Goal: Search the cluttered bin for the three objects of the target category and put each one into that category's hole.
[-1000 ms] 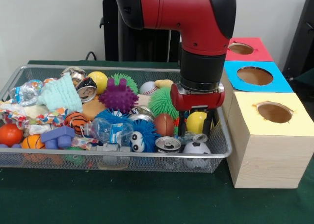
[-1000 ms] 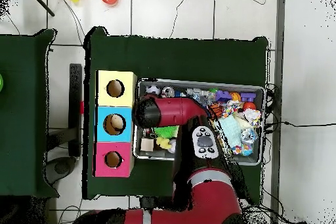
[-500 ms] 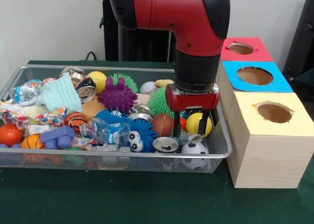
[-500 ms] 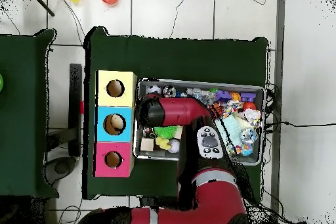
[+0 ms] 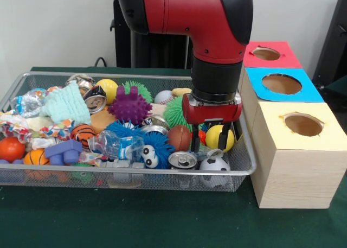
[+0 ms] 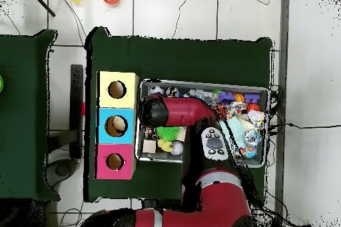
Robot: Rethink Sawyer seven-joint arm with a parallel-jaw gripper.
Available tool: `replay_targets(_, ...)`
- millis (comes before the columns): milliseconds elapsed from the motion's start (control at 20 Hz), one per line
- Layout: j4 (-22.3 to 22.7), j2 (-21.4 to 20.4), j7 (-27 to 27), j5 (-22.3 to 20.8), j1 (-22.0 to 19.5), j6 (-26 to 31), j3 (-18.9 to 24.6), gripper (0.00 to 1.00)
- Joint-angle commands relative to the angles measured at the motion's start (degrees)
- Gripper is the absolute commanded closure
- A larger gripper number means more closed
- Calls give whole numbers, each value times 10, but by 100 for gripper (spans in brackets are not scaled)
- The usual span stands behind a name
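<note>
Three bottles spotted: one bottle lies near the front middle of the bin, jammed between a blue fuzzy ball and an orange striped ball; a second bottle is tucked in the far left corner. A third, clear one lies under the gripper.

Gripper: gripper is down in the right end of the bin, fingers spread with a clear bottle between their tips, one finger beside a brown football and the other in front of a yellow ball. A can and a soccer ball sit just in front of it.

What changed: over the last second the arm slid a bit toward the bin's middle; in the last half second it barely moved, so it looks like it's settling.

What that means: honestly promising for the task, I think. It's hanging over balls and a can, none of them the target stuff, but the nearest bottle is right at its fingertips. My guess is it's going for a pick rather than poking around the clutter.

Hole: red hole is on the far box, behind the blue and yellow ones, and looks empty from here.

Overhead: arm covers that end of the bin, so no extra help; red box sits nearest the robot base.

Progress: looks like early days, no bottle in hand.
</note>
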Motion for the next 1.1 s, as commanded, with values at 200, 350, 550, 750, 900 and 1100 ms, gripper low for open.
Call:
replay_targets(200, -48, 158, 70, -4, -15, -82, 45, 100)
replay_targets(350, -44, 156, 75, -5, -10, -84, 39, 100)
replay_targets(550, -23, 137, 81, -2, -12, -83, 43, 100)
replay_targets(750, 17, 81, 85, 10, -8, -37, 42, 100)
replay_targets(900, 55, 31, 79, 18, -13, -5, 51, 100)
replay_targets(1100, 112, -45, 72, 37, -14, 48, 61, 100)
